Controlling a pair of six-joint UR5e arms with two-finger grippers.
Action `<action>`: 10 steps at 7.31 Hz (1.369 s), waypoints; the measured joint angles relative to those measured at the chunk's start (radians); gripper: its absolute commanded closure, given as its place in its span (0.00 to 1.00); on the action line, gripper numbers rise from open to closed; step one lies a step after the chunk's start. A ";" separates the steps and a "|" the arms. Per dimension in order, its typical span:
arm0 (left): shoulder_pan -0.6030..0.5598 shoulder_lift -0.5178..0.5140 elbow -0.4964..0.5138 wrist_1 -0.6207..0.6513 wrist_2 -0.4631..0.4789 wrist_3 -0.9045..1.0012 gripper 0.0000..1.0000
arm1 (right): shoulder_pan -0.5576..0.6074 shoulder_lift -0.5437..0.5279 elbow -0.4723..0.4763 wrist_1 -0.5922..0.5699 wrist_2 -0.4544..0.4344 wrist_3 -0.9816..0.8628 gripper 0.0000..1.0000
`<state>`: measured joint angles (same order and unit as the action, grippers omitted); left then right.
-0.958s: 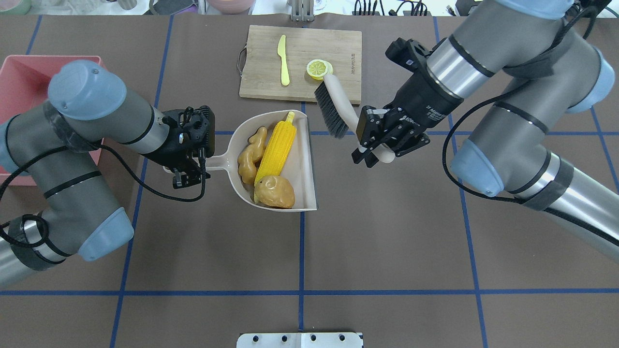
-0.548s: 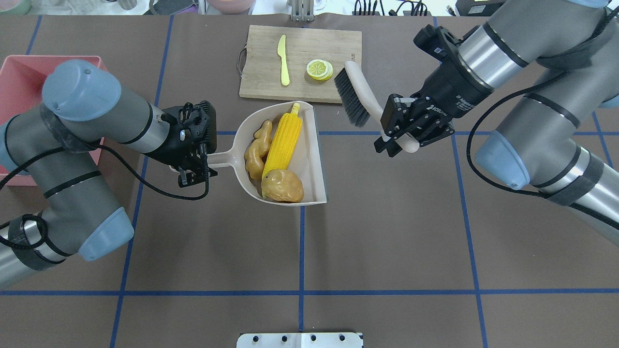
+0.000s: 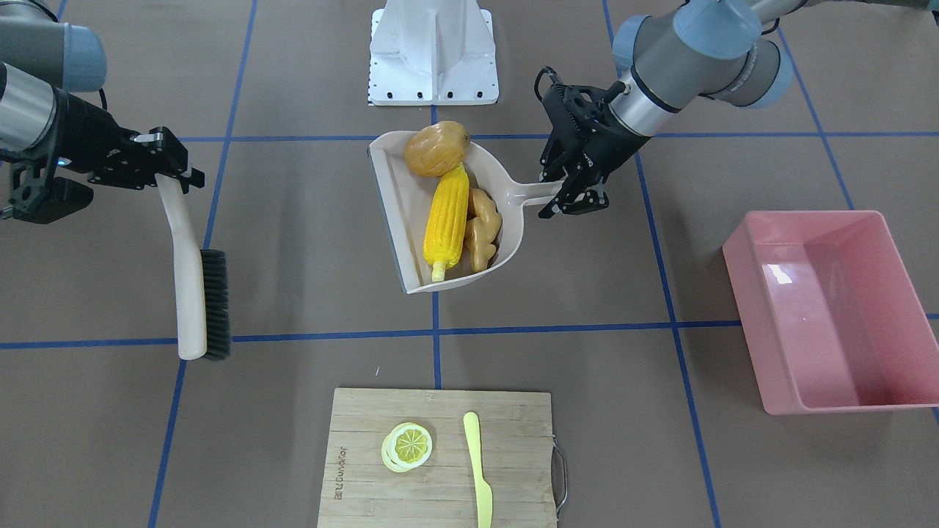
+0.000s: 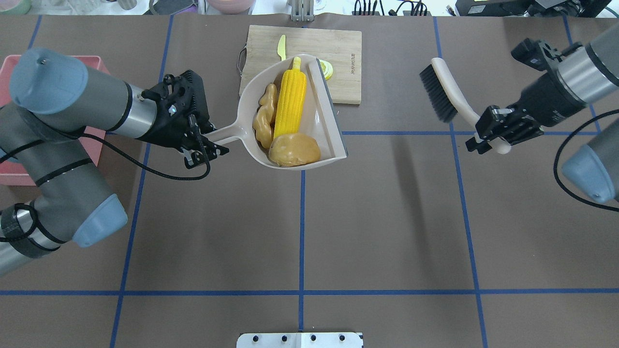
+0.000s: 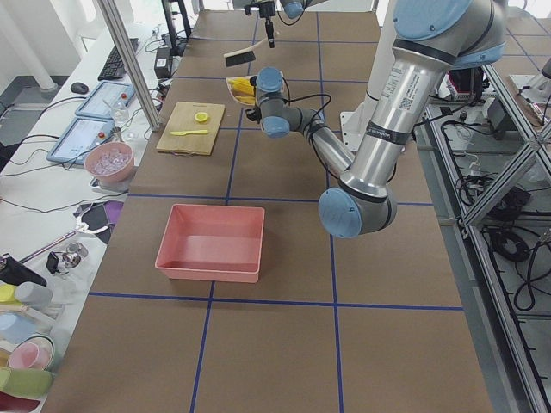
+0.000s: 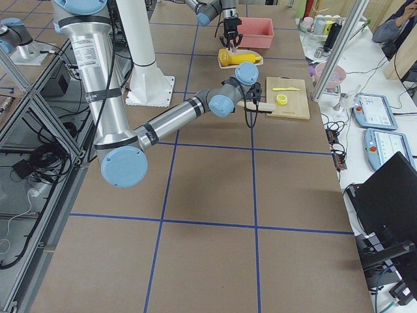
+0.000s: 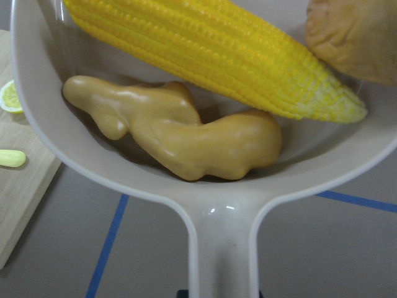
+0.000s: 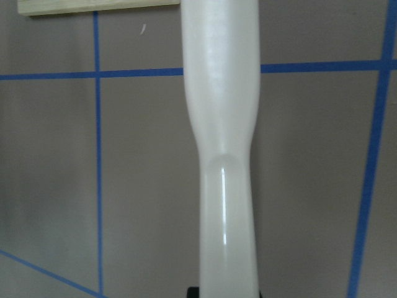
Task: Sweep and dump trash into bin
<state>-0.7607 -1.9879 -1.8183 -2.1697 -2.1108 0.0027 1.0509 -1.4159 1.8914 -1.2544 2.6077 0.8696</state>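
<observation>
My left gripper (image 4: 205,145) is shut on the handle of the beige dustpan (image 4: 333,125) and holds it lifted off the table. In the pan lie the yellow corn cob (image 4: 290,104), the brown potato (image 4: 294,150) and the tan ginger root (image 4: 265,118); the left wrist view shows the corn (image 7: 211,56) and the ginger (image 7: 186,133) close up. The pink bin (image 3: 807,214) stands empty on my left, apart from the pan. My right gripper (image 4: 493,137) is shut on the handle of the brush (image 4: 437,94), held far to the right.
A wooden cutting board (image 3: 367,469) at the far edge carries a lemon slice (image 3: 407,445) and a pale yellow knife (image 3: 480,473). In the overhead view the raised pan overlaps the board (image 4: 346,53). Blue tape lines cross the brown table.
My left gripper has lifted the dustpan with the three foods and carried it toward the far side. My right gripper has carried the brush away to the right.
</observation>
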 measured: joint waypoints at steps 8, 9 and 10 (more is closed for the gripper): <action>-0.319 0.168 -0.015 -0.059 -0.131 -0.093 1.00 | 0.230 -0.333 0.033 -0.515 -0.316 -0.784 1.00; -0.349 0.201 -0.021 -0.059 -0.132 -0.093 1.00 | 0.248 -0.402 0.000 -0.370 -0.322 -0.723 1.00; -0.384 0.248 -0.034 -0.061 -0.134 -0.091 1.00 | 0.256 -0.477 -0.050 -0.166 -0.329 -0.633 1.00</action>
<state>-1.1447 -1.7397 -1.8528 -2.2311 -2.2447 -0.0887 1.3074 -1.8932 1.8419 -1.4204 2.2785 0.2367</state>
